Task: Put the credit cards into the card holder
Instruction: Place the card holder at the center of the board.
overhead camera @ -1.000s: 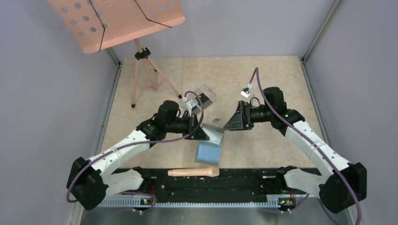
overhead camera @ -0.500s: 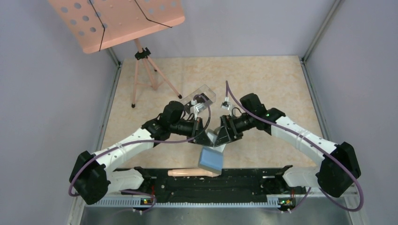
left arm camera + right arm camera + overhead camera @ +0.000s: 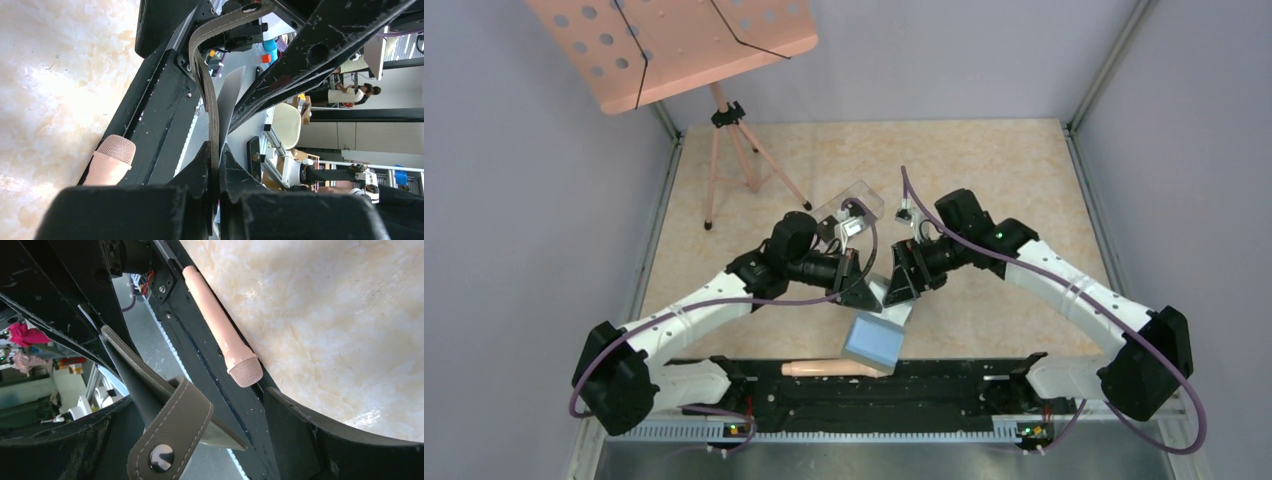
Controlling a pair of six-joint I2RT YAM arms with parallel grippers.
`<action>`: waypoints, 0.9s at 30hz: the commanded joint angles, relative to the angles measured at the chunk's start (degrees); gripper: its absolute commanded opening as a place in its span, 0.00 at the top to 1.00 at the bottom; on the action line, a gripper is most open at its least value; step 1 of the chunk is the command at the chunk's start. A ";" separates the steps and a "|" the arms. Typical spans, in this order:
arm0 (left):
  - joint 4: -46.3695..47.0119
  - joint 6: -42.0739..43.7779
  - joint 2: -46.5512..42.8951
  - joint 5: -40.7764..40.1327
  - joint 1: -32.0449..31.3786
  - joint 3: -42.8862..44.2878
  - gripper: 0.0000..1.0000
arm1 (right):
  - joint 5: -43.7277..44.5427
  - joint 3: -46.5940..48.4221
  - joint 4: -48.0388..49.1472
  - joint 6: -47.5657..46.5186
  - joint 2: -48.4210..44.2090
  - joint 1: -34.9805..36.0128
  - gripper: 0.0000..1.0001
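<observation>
**Card holder.** The flat gray stitched-leather folding card holder (image 3: 871, 343) is off the table. It hangs in the air between the two arms, over the near part of the marbled beige table (image 3: 984, 170). The fold is open, the bluish-gray inner face is turned up toward the overhead camera, and the lower half dangles. Judgement: it is held this way so the slots face out and a card can slide in.

**Left gripper.** The left gripper (image 3: 862, 292) has its fingers (image 3: 197, 170) pressed together on one leather edge of the holder. The left wrist view shows the leaf clamped thin between them. This grip appears to bear the whole weight.

**Right gripper.** The right gripper (image 3: 902, 285) has its fingers spread wide, straddling the opposite flap with the snap tab (image 3: 170, 432). No pad is seen touching the leather. It is probably placed there to take or steady that flap and keep the fold open.

**Credit cards.** Black credit cards can be made out in the overhead view. A clear plastic rectangular box (image 3: 856, 200) sits on the table just beyond the left wrist, and the cards are in it.

**Count:**
- card holder: one
- cards seen: black ones in the clear box
- clear box: one
- peach-coloured microphone (image 3: 836, 368): one, lying along the black rail at the near edge
- pink perforated music stand (image 3: 674, 45) on a tripod: one, far left
- grippers: two
</observation>
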 commanded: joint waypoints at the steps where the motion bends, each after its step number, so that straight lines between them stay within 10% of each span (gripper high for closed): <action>1: 1.37 1.47 0.30 4.88 -1.29 3.49 1.00 | 2.67 3.22 -0.99 -3.25 0.13 0.45 0.16; 12: 0.28 2.61 0.06 1.78 -1.39 4.38 1.00 | -17.25 -0.98 9.08 -0.09 -1.30 0.45 0.57; 23: -1.23 3.59 -1.44 -2.75 -1.39 4.62 0.99 | -19.59 -2.39 7.79 -0.80 -1.27 0.45 0.99; 27: -5.45 5.72 -2.55 -8.43 -1.39 5.91 0.87 | -17.32 -2.27 7.43 -0.23 -1.46 0.46 1.00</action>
